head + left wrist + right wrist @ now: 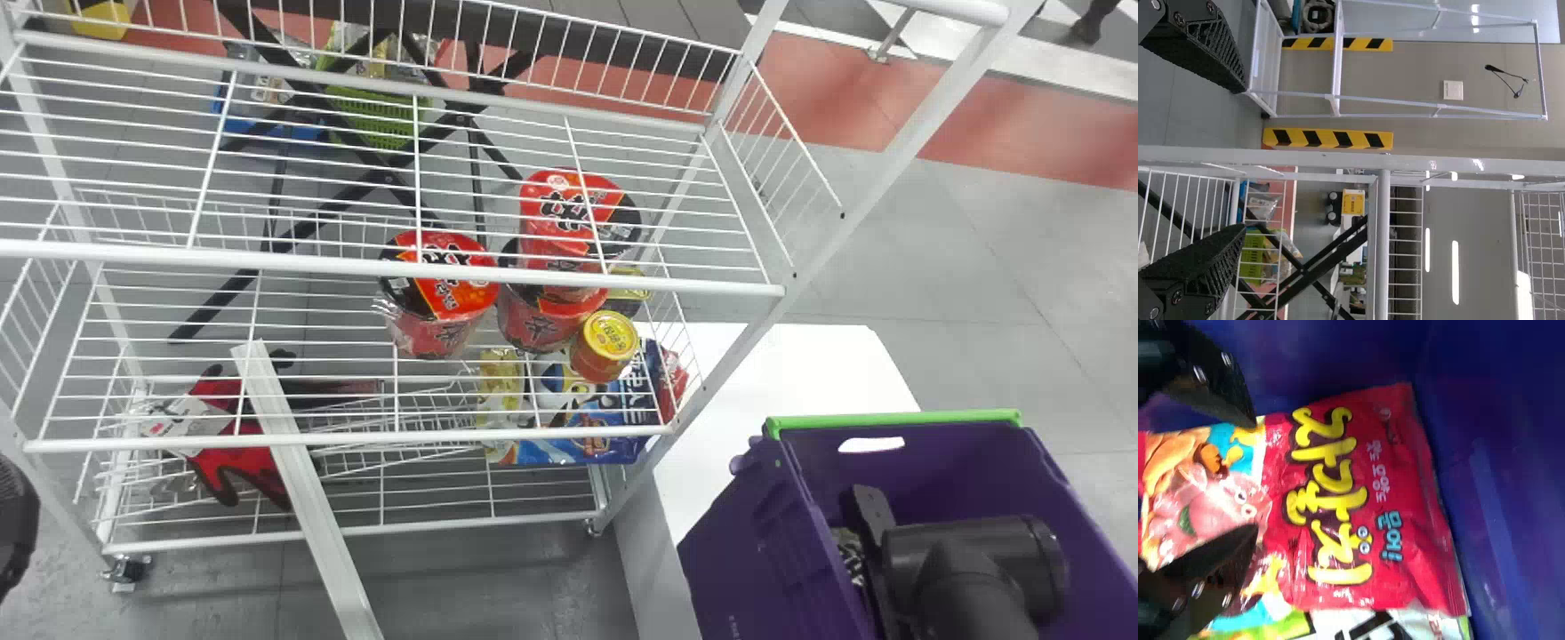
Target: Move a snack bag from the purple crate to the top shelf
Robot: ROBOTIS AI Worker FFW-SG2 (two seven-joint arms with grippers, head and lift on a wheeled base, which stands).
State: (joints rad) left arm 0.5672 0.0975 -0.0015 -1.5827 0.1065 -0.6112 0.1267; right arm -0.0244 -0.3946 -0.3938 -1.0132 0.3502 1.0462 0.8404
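The right gripper (pixel 876 533) is down inside the purple crate (pixel 756 556), at the near right, its fingers parted over a red snack bag (pixel 1331 500); whether they touch it cannot be told. The bag lies in the crate, partly over a white-and-green packet (pixel 1371 627). The left gripper (pixel 13 524), near left beside the rack (pixel 356 438), is spread wide.

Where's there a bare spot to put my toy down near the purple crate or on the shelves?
The top shelf is bare between its wire sides. So is the white table between the rack's post and the purple crate. It's crowded among the noodle cups, and inside the crate, with snack bags and the right arm.
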